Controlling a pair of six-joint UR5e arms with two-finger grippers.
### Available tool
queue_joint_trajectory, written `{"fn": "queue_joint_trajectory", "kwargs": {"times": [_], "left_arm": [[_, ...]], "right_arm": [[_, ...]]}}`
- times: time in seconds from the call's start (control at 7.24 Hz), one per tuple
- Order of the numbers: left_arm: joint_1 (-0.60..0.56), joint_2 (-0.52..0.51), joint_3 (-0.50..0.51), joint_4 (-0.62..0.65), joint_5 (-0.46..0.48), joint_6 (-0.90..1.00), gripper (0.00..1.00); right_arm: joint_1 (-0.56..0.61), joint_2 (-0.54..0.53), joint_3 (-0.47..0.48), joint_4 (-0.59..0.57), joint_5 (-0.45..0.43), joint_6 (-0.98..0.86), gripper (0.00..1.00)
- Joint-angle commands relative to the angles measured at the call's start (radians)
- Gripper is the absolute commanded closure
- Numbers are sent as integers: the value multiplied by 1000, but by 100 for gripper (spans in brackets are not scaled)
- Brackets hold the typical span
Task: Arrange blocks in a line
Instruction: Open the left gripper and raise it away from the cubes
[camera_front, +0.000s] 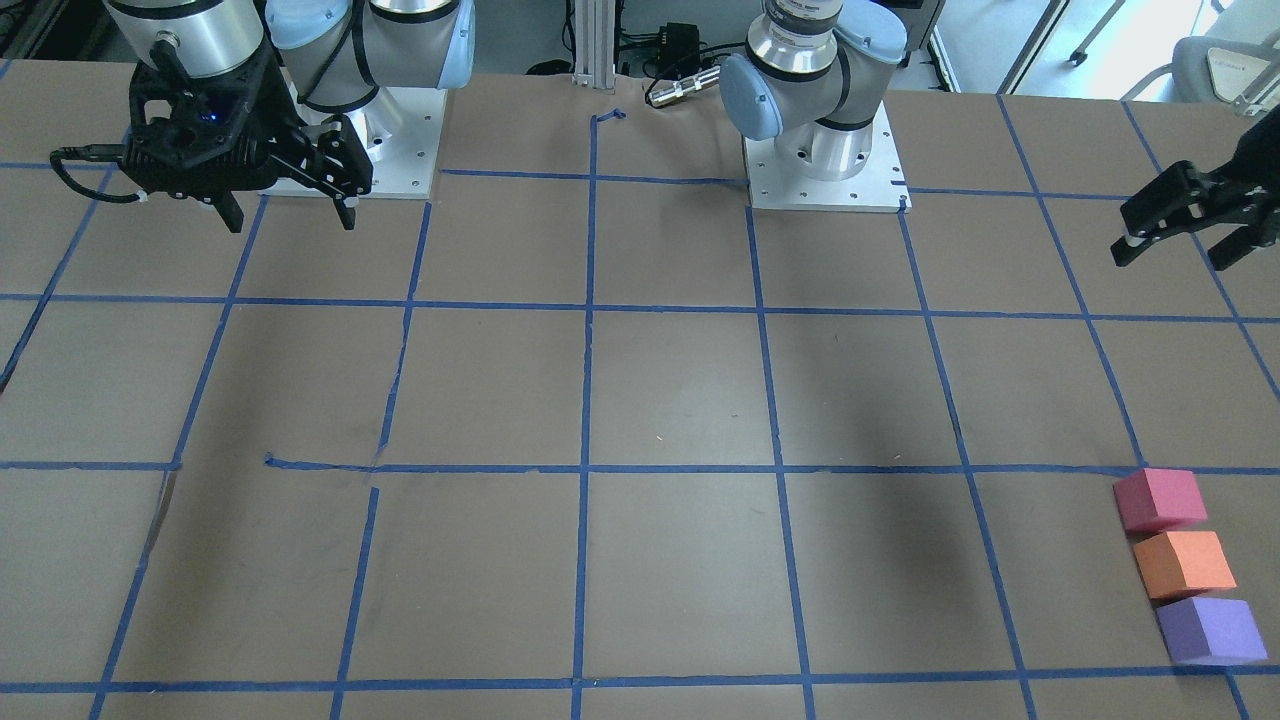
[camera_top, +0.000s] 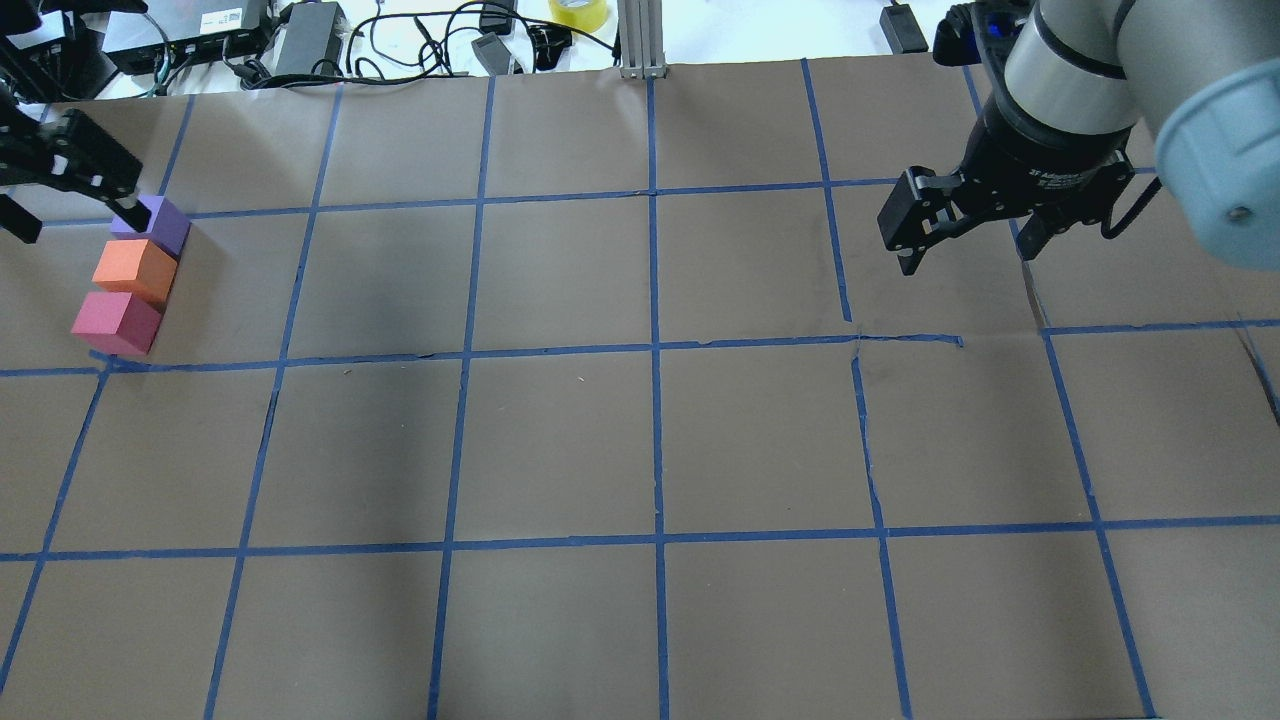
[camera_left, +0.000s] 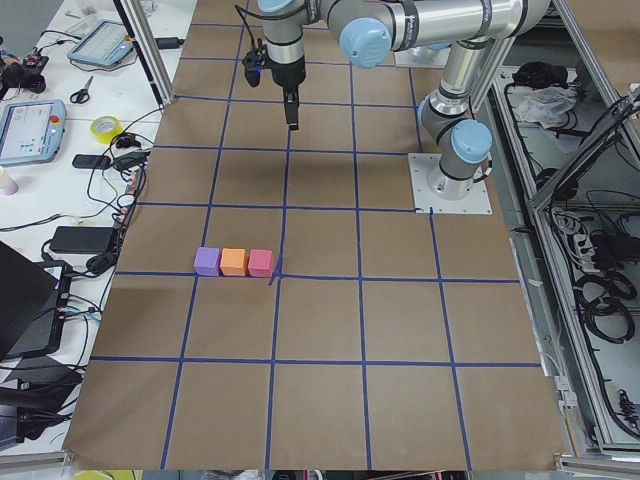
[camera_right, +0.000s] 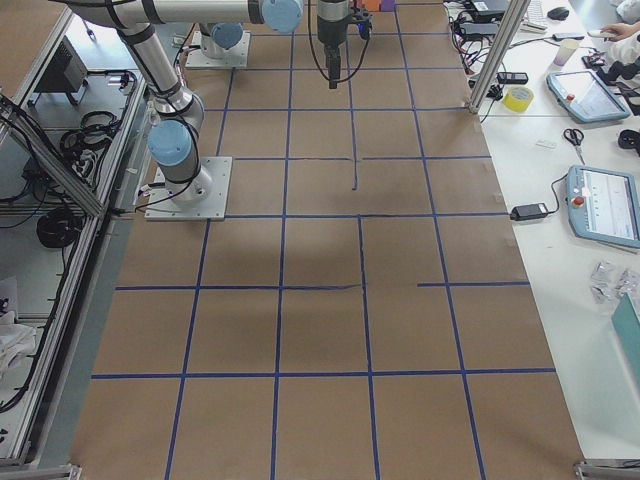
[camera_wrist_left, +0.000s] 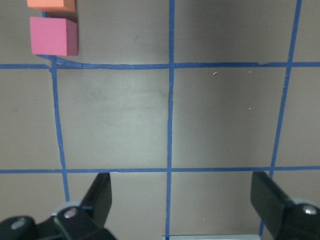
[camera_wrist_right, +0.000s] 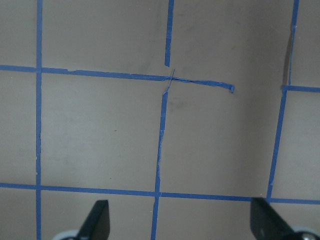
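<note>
Plainly, we see the left gripper (camera_front: 1178, 250) raised above the robot's left end of the table (camera_front: 680, 390), its jaws spread wide with nothing between them; the left wrist view shows them far apart over bare brown paper. Off to one side of it and lower down, the three blocks lie on the paper in a straight row, set side by side and touching or very nearly so. The pinkish-red block (camera_front: 1160, 498) is nearest the robot, the orange block (camera_front: 1185, 563) sits in the middle, and the purple block (camera_front: 1210, 630) is farthest out. The pinkish-red one has a corner just beside a crossing of the blue tape lines (camera_front: 586, 400), and the whole row lies along one of those lines. Across the table, well apart from the blocks, the right gripper (camera_front: 292, 218) hangs in the air near its own base, jaws likewise wide and holding nothing, with only taped paper beneath it.
</note>
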Motion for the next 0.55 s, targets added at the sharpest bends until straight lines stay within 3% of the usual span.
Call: {"fn": "queue_joint_trajectory", "kwargs": {"times": [0.0, 0.41], "left_arm": [[-217, -18, -2, 105, 1, -196, 0], [-330, -18, -5, 162, 68, -265, 0]], "right_arm": [[0, 0, 0, 0, 0, 0, 0], [0, 0, 0, -14, 0, 0, 0]]}}
